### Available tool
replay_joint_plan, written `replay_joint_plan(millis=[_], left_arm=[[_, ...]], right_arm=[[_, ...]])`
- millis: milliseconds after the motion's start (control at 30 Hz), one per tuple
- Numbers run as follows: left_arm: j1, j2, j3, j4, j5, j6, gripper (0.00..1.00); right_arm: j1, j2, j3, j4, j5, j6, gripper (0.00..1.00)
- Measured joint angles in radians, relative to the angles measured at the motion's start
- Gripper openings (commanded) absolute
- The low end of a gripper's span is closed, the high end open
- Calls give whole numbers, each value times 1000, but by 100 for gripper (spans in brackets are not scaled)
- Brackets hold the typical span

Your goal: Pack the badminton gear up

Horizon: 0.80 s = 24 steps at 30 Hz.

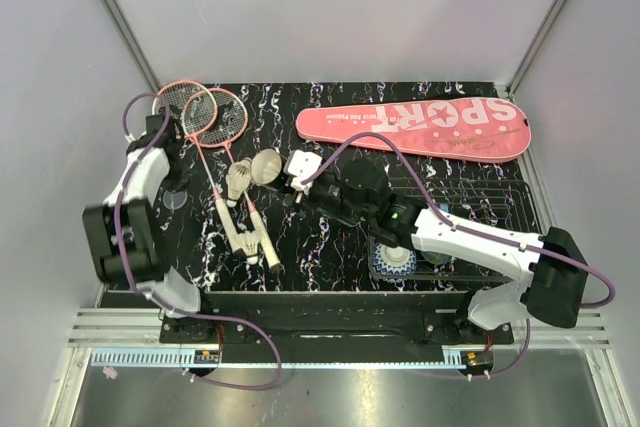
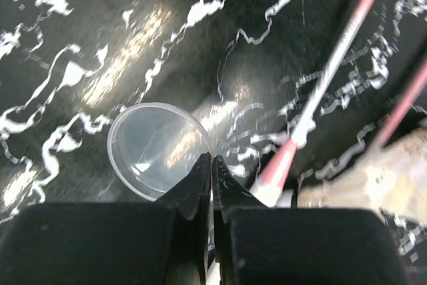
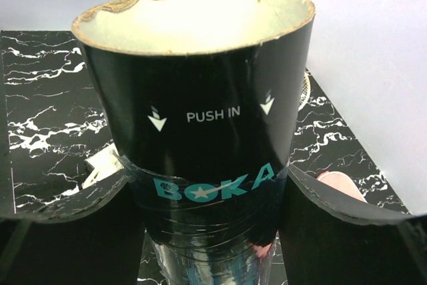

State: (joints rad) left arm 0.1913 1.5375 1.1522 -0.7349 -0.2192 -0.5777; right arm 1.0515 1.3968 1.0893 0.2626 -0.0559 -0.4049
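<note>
The black tube (image 3: 200, 118) is in the right gripper (image 3: 207, 195) over the middle of the table (image 1: 320, 257). The jaws grasp its lower body from both sides, and its frayed open mouth points away from the wrist. Just to its left lie shuttlecocks (image 1: 240, 182) and two rackets (image 1: 225, 115), heads by the far left edge and handles toward the near edge. The pink cover (image 1: 415, 129) lies along the far right edge. The left gripper (image 2: 212, 168) is clenched on the rim of a clear lid (image 2: 150, 148). Bare tabletop runs between the handles and a bowl (image 1: 393, 262) inside the wire basket (image 1: 480, 212).
</note>
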Motion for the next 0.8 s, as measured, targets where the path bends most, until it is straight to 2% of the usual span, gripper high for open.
replay_joint_plan(millis=[100,233,367,400,500,667,800], left_arm=[[4,160,61,33,-21,-3,0],[12,254,79,49,-39,2,0],[24,261,79,57,-47,5,25],[26,261,79,62,-48,6,40],[29,261,79,69,-47,12,63],[31,247,78,75,-62,14,73],[-3,157,63,74,-73,42,84]], right_arm=[[-12,-5,-15,-1,-14,12,35],[-21,-18,-28,-2,-18,22,35],[-21,-31,-30,-6,-21,26,35],[-21,-32,-30,-6,-23,27,35],[-21,-34,-30,-6,-34,29,36],[-21,-34,-30,-6,-43,41,36],[-21,-34,-30,-8,-41,45,37]])
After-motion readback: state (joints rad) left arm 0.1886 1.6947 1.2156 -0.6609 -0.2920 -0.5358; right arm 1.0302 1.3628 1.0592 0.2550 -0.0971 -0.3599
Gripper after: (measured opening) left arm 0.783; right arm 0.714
